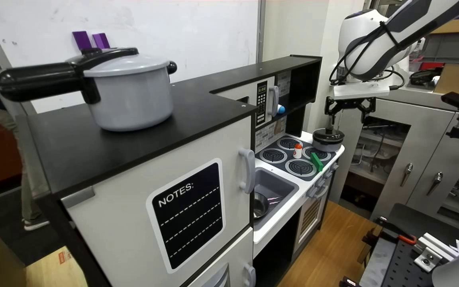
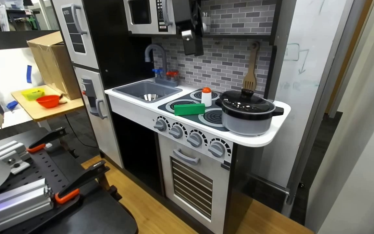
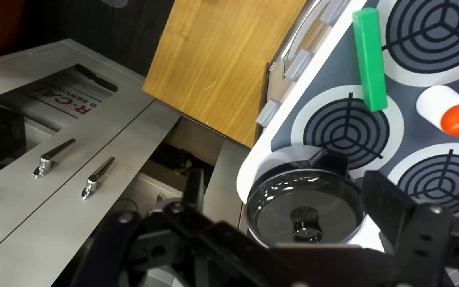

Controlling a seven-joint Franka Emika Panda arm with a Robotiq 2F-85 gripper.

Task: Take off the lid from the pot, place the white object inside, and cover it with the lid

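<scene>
A grey pot (image 2: pixel 246 126) stands on the right end of the counter in an exterior view, with its black lid (image 2: pixel 239 101) on it, knob up. The lid also shows in an exterior view (image 1: pixel 327 136) and in the wrist view (image 3: pixel 333 215). The pot's inside is hidden. A white shaker with an orange-red cap (image 2: pixel 206 99) stands upright on the stove among the burners; it also shows in an exterior view (image 1: pixel 297 152) and the wrist view (image 3: pixel 432 104). My gripper (image 1: pixel 348 116) is open and empty above the lid, its fingers (image 3: pixel 283 181) wide apart in the wrist view.
A green block (image 2: pixel 189 109) lies on the stove beside the shaker. A sink (image 2: pixel 125 91) with a metal pan (image 1: pixel 259 205) is beyond the burners. A wooden spatula (image 2: pixel 250 76) hangs on the back wall. A shelf with a microwave (image 2: pixel 141 14) juts out above. A large pressure cooker (image 1: pixel 132 97) stands on the fridge top.
</scene>
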